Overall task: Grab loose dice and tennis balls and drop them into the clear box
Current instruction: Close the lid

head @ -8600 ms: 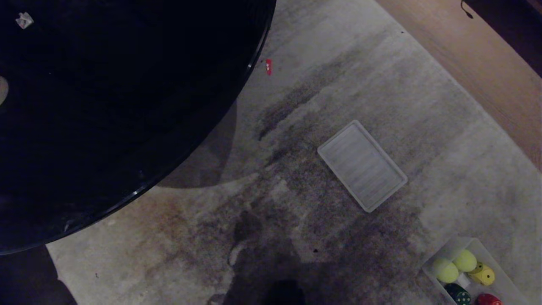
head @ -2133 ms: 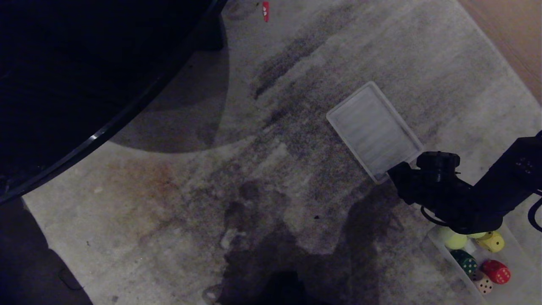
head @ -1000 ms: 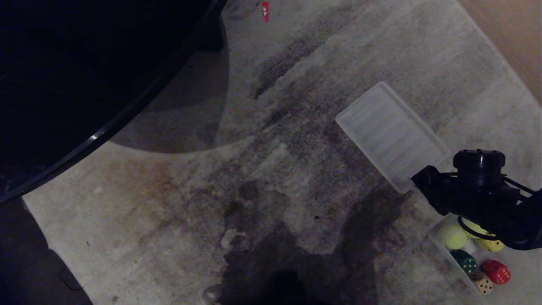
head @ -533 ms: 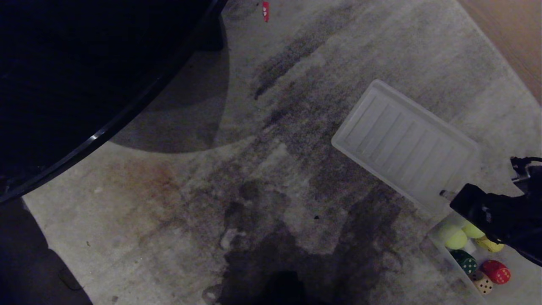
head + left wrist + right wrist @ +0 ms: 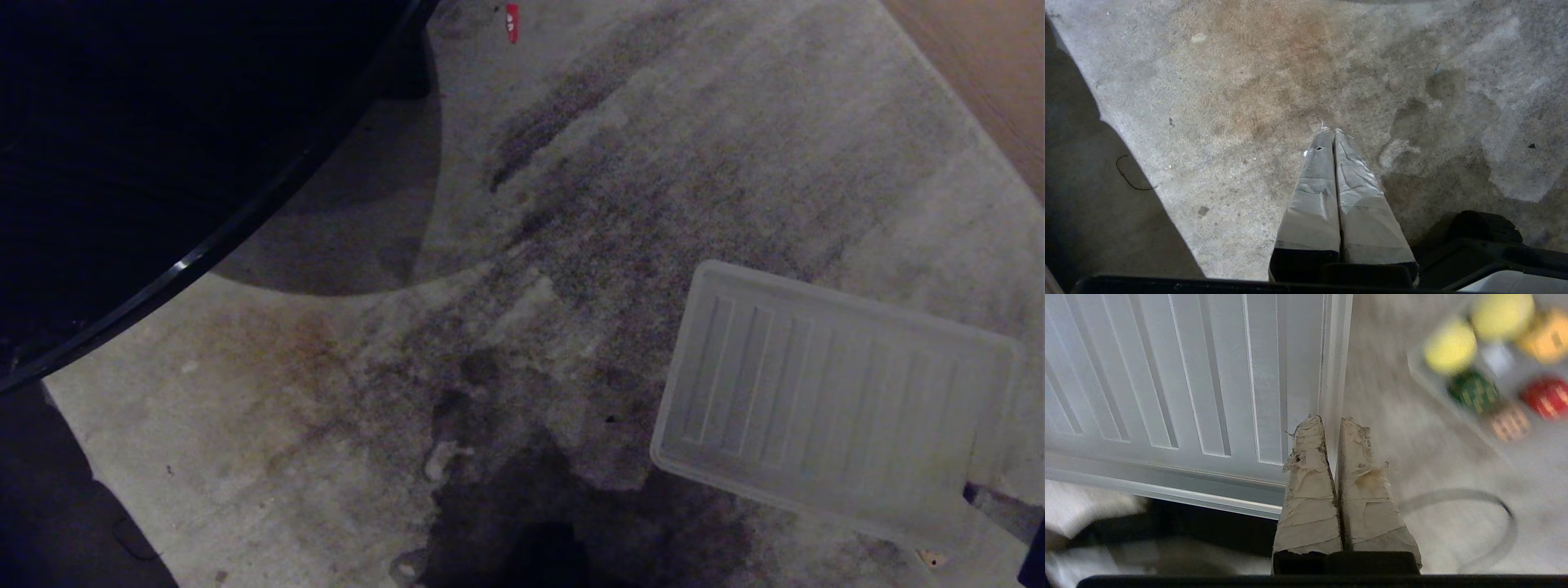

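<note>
Dice and tennis balls all sit inside the clear box [image 5: 1433, 390] already, as our right wrist view shows: two tennis balls [image 5: 1449, 346], then the green die [image 5: 1472, 391], red die [image 5: 1544, 397], tan die [image 5: 1510, 424] and yellow die [image 5: 1545, 335]. The box rests on the stained carpet [image 5: 457, 327], by the carpet's near right corner as far as we can judge; our head view can see only a bit of it, because the lid [image 5: 824, 400] hangs in front.

We judge the biggest risk lies with that lid. The right tool [image 5: 1331, 420] has its taped fingers pressed together on the lid's raised rim close to one corner, so the whole ribbed sheet hangs off a thin pinch. Such an off-centre hold could let the lid swing, twist out or drop onto the carpet. Lowered askew, it could catch a box wall and shove the box, or land on the tennis balls, which may stand higher than the walls. A smaller worry is the cable looping on the carpet beside the box, which might snag.

Our right arm carries the lid lifted and tilted above the carpet. Our left tool [image 5: 1329, 131] is parked low over bare carpet near the front edge, fingers closed on nothing.
</note>
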Tool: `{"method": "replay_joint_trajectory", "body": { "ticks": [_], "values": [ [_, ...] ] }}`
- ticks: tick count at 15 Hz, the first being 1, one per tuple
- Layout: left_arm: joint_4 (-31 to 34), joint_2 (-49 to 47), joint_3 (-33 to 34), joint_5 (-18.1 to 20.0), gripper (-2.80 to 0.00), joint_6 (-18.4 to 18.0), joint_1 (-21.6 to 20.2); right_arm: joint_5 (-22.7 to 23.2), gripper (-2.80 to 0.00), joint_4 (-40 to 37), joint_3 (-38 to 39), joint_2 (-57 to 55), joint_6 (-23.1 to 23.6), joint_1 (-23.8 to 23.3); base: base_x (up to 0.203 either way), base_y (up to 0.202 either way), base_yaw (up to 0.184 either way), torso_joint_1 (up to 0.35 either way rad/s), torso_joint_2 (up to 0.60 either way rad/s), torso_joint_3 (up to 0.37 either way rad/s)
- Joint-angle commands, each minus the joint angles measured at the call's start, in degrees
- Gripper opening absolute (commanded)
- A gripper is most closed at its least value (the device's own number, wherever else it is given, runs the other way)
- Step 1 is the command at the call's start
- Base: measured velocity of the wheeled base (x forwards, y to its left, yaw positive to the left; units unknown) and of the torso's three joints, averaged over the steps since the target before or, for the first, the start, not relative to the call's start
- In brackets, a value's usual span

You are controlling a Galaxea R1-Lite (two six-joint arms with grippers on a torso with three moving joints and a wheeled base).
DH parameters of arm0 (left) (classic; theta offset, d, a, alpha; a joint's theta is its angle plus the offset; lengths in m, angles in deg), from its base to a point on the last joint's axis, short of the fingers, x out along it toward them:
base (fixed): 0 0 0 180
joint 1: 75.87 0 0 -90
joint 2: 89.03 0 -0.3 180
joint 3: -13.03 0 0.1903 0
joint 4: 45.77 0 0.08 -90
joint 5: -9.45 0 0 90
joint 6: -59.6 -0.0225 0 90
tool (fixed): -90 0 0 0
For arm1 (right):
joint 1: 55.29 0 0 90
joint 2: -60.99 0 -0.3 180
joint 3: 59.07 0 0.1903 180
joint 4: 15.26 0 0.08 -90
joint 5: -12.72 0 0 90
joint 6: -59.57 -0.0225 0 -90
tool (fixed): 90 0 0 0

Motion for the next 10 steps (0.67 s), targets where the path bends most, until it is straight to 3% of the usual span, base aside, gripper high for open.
{"method": "replay_joint_trajectory", "body": {
  "ticks": [1, 4, 10],
  "values": [
    [0.0, -0.1, 0.1, 0.0, -2.8, 0.1, 0.0, 0.0, -2.8, -13.0, 1.0, 15.5, 1.1, -0.3, 0.0, 0.0, 0.0, 0.0, 0.0, 0.0],
    [0.0, -0.1, 0.1, 0.0, -2.8, 0.1, 0.0, 0.1, -2.8, -19.8, 2.7, 23.1, 1.9, -0.9, 0.0, 0.0, 0.0, 0.0, 0.0, 0.0],
    [0.0, -0.1, 0.1, 0.0, -2.8, 0.1, 0.0, 0.8, -2.8, -20.4, 6.7, 32.0, 7.0, -0.9, 0.0, 0.0, 0.0, 0.0, 0.0, 0.0]
  ]
}}
